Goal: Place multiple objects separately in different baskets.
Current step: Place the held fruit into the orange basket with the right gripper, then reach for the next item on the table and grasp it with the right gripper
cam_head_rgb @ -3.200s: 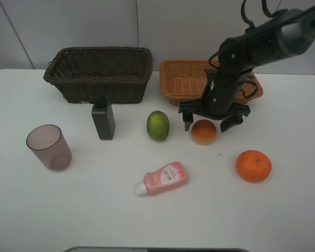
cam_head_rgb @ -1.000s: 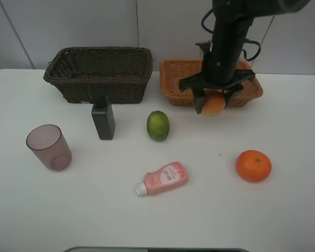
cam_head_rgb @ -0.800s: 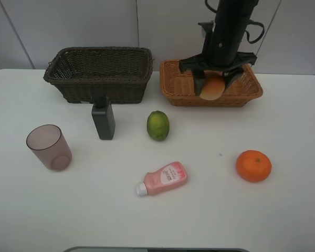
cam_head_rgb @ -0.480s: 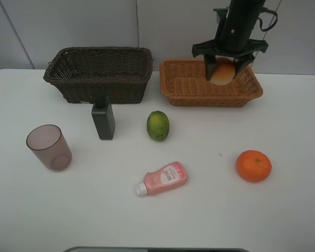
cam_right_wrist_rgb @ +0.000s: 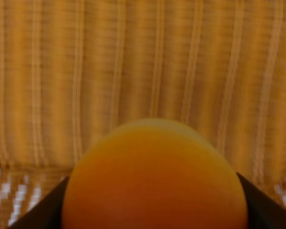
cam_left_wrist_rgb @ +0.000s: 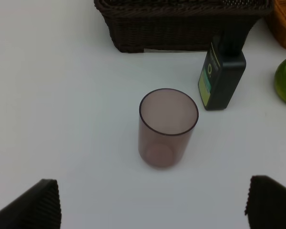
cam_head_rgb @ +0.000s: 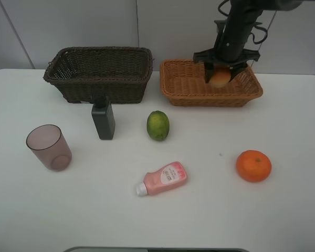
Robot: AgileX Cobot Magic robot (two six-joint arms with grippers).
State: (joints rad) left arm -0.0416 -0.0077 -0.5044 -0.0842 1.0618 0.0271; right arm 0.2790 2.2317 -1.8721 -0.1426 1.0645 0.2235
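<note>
I was in the middle of the drop-off step: the right claw [cam_head_rgb: 219, 77] pinched the red-yellow peach [cam_right_wrist_rgb: 155, 179] between its two dark fingers, inside the rim of the shallow orange-tan basket [cam_head_rgb: 184, 97] in the upper right of the overhead frame. Whether the fruit had touched the woven floor, I could not tell. As I judged it, the next move called for spreading that claw to let the peach settle, then lifting straight up clear of the rim. The right arm came down from the top right of the frame, its forearm nearly vertical and the claw pointing down. The left claw [cam_left_wrist_rgb: 152, 205] stood spread wide and empty, looking down on the mauve cup [cam_left_wrist_rgb: 168, 128], which stood upright on the white tabletop [cam_head_rgb: 283, 210]. Five things were outside the baskets: the cup at left, the dark green bottle [cam_head_rgb: 103, 119] just in front of the dark brown basket [cam_head_rgb: 100, 86], the lime [cam_head_rgb: 158, 125] at centre, the pink bottle [cam_head_rgb: 163, 179] lying on its side below it, and the orange [cam_head_rgb: 253, 166] at lower right.
</note>
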